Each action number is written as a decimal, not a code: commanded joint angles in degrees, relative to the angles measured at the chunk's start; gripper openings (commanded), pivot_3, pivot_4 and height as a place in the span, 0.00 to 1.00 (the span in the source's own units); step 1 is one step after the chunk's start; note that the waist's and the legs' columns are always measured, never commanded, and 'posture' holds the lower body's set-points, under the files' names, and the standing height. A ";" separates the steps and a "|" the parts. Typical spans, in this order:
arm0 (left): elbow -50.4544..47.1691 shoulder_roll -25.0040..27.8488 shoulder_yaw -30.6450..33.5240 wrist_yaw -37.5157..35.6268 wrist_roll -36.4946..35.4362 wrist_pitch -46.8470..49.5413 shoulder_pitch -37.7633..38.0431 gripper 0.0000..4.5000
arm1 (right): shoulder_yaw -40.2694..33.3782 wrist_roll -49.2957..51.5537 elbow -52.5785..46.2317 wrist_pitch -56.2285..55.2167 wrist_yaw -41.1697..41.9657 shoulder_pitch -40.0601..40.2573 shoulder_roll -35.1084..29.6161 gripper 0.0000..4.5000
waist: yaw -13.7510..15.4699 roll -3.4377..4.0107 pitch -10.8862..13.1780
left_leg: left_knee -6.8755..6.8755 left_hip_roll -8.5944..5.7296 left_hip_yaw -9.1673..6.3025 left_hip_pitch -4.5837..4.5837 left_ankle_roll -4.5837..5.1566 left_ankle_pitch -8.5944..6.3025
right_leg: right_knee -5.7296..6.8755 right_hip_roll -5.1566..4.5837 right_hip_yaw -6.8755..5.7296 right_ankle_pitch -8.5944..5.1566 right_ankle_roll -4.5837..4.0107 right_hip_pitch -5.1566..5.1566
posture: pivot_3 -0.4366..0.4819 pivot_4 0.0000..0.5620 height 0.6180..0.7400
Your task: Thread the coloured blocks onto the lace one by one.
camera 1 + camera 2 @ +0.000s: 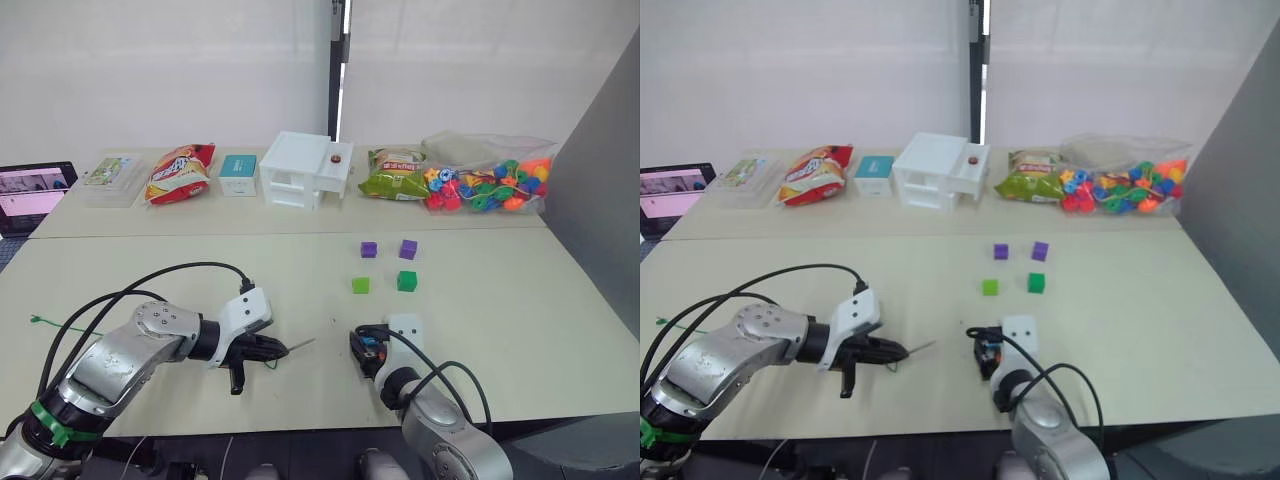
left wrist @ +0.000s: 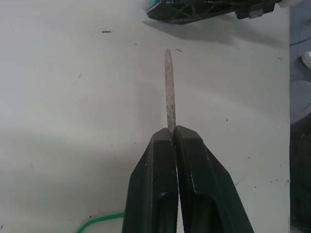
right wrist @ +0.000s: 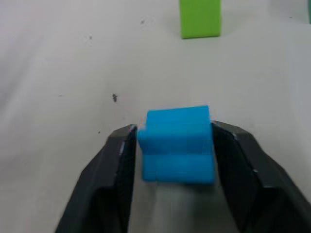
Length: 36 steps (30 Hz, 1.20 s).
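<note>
My left gripper (image 1: pixel 272 348) is shut on the lace, whose grey needle tip (image 2: pixel 169 87) sticks out toward the right gripper; green cord (image 2: pixel 99 222) trails behind it. Low over the table, my right gripper (image 1: pixel 368 345) is shut on a blue block (image 3: pixel 178 144), a short gap from the needle tip. Farther back on the table lie two purple blocks (image 1: pixel 369 249) (image 1: pixel 408 248), a light green block (image 1: pixel 360 285) and a dark green block (image 1: pixel 406 281).
Along the far table stand a clear bag of multicoloured beads (image 1: pixel 487 185), a green snack bag (image 1: pixel 393 173), a white box (image 1: pixel 304 168), a small teal box (image 1: pixel 238 174), a red snack bag (image 1: pixel 180 172) and, off the table's left end, an open laptop. Black cables (image 1: pixel 150 285) loop over my left arm.
</note>
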 commanded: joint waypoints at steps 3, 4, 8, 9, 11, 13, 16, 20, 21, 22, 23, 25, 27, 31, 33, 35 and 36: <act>-1.33 0.01 1.41 -0.03 -0.05 -1.41 0.39 0.00 | -2.78 2.04 -8.78 2.65 4.29 0.87 -3.62 0.99 | 0.27 -0.01 0.02 | 0.00 -0.02 0.00 -0.04 0.00 0.00 | 0.00 -0.03 0.00 0.00 0.00 0.00 | 0.48 0.27 1.00; -1.44 -0.02 1.46 -0.03 -0.16 -1.41 0.49 0.00 | -3.51 3.00 -10.57 3.78 5.70 0.59 -4.91 0.99 | 0.22 -0.01 0.02 | 0.00 -0.02 0.00 -0.06 0.00 0.00 | -0.01 -0.04 0.00 0.00 0.00 0.00 | 0.48 0.27 1.00; -2.01 0.17 1.72 0.02 -0.35 -1.79 1.45 0.00 | -8.21 9.19 -14.17 7.09 16.14 -3.51 -13.99 0.99 | -0.08 -0.01 0.03 | 0.01 -0.01 0.00 -0.03 0.00 0.00 | -0.01 -0.01 -0.01 0.00 0.00 -0.02 | 0.48 0.27 1.00; -2.30 0.22 1.85 0.09 -0.41 -1.82 1.78 0.00 | -9.70 11.15 -13.78 7.21 19.92 -4.95 -17.08 0.99 | -0.09 -0.03 0.04 | 0.01 -0.01 0.01 -0.03 0.01 0.00 | -0.01 -0.01 -0.01 0.00 0.00 0.00 | 0.48 0.27 1.00; -3.18 0.45 2.28 0.23 -0.64 -1.76 2.66 0.00 | -12.65 17.41 -11.27 6.36 31.44 -8.16 -24.25 0.99 | 0.04 -0.05 0.08 | 0.01 -0.02 0.00 -0.02 0.01 0.00 | -0.02 -0.01 -0.01 0.00 0.00 0.03 | 0.48 0.27 1.00; -3.89 0.83 2.98 0.17 -0.98 -1.63 3.45 0.00 | -12.89 20.96 -6.83 4.50 43.69 -11.68 -32.10 0.99 | 0.10 -0.09 0.11 | 0.02 -0.01 -0.01 -0.01 0.02 -0.01 | -0.05 0.00 -0.03 0.00 0.00 0.09 | 0.48 0.27 1.00; -4.70 1.66 4.16 -0.13 -1.38 -1.69 4.66 0.00 | -8.83 17.79 4.32 -2.45 57.20 -20.10 -39.46 0.99 | -0.04 -0.19 0.18 | 0.05 -0.01 -0.01 0.01 0.03 -0.01 | -0.06 0.00 -0.04 0.00 0.00 0.13 | 0.48 0.27 1.00; -5.47 2.82 5.26 -0.44 -1.65 -2.08 5.84 0.00 | 2.28 6.42 21.71 -17.20 70.95 -32.68 -41.85 0.99 | -0.20 -0.21 0.23 | 0.08 0.01 0.10 0.05 0.04 -0.01 | -0.07 0.00 -0.02 0.00 0.00 0.11 | 0.48 0.27 1.00; -5.29 2.91 5.43 -0.58 -1.62 -2.26 5.94 0.00 | 3.64 4.57 24.66 -19.91 72.48 -34.23 -41.41 0.99 | -0.10 -0.21 0.23 | 0.08 0.02 0.08 0.03 0.04 -0.01 | -0.05 0.00 -0.03 0.00 0.00 0.09 | 0.48 0.27 1.00; -5.22 2.94 5.58 -0.65 -1.61 -2.37 6.06 0.00 | 4.97 2.87 28.10 -22.57 74.26 -35.91 -40.80 0.99 | 0.06 -0.21 0.23 | 0.08 0.02 0.07 0.04 0.04 -0.01 | -0.01 0.00 -0.04 0.00 0.00 0.08 | 0.48 0.27 1.00; -5.30 2.92 5.70 -0.60 -1.59 -2.41 6.20 0.00 | 6.11 1.25 31.19 -25.28 75.88 -37.26 -40.32 0.99 | 0.22 -0.21 0.23 | 0.08 0.02 0.07 -0.01 0.04 -0.01 | -0.01 -0.01 -0.04 0.01 -0.01 0.05 | 0.48 0.27 1.00; -5.99 2.73 5.82 -0.18 -1.66 -2.25 6.54 0.00 | 7.92 -1.65 38.60 -30.65 79.46 -40.00 -39.48 0.99 | 0.32 -0.21 0.23 | 0.12 -0.02 0.06 -0.04 0.03 -0.01 | 0.01 -0.06 -0.04 0.02 -0.01 0.04 | 0.48 0.27 1.00; -6.77 2.52 6.01 0.42 -1.69 -2.14 7.08 0.00 | 8.55 -3.52 43.84 -34.69 81.95 -41.52 -38.92 0.99 | 0.39 -0.22 0.23 | 0.18 -0.06 0.08 -0.13 0.03 -0.02 | 0.00 -0.14 -0.04 0.03 0.01 0.00 | 0.48 0.27 1.00; -7.59 2.41 6.50 1.11 -1.74 -2.20 8.29 0.00 | 7.79 -4.26 47.24 -37.51 84.48 -42.31 -37.84 0.99 | 0.29 -0.21 0.23 | 0.19 -0.05 0.07 -0.21 0.06 -0.04 | 0.00 -0.15 -0.05 0.05 0.02 -0.09 | 0.48 0.27 1.00; -7.89 2.30 6.52 1.47 -1.70 -2.25 8.77 0.00 | 7.42 -4.57 47.98 -38.30 84.78 -42.50 -37.36 0.99 | 0.23 -0.21 0.23 | 0.18 -0.04 0.06 -0.21 0.07 -0.04 | 0.01 -0.13 -0.05 0.05 0.02 -0.10 | 0.48 0.27 1.00; -8.01 2.22 6.49 1.75 -1.73 -2.34 9.12 0.00 | 6.95 -4.65 48.13 -38.36 84.88 -42.63 -36.68 0.99 | 0.10 -0.20 0.24 | 0.18 -0.04 0.06 -0.19 0.07 -0.04 | 0.02 -0.13 -0.04 0.05 0.01 -0.09 | 0.48 0.27 1.00; -8.02 2.19 6.48 1.82 -1.72 -2.38 9.19 0.00 | 6.79 -4.66 48.02 -38.29 84.95 -42.60 -36.42 0.99 | 0.10 -0.20 0.24 | 0.19 -0.04 0.06 -0.18 0.06 -0.04 | 0.02 -0.12 -0.04 0.05 0.01 -0.09 | 0.48 0.27 1.00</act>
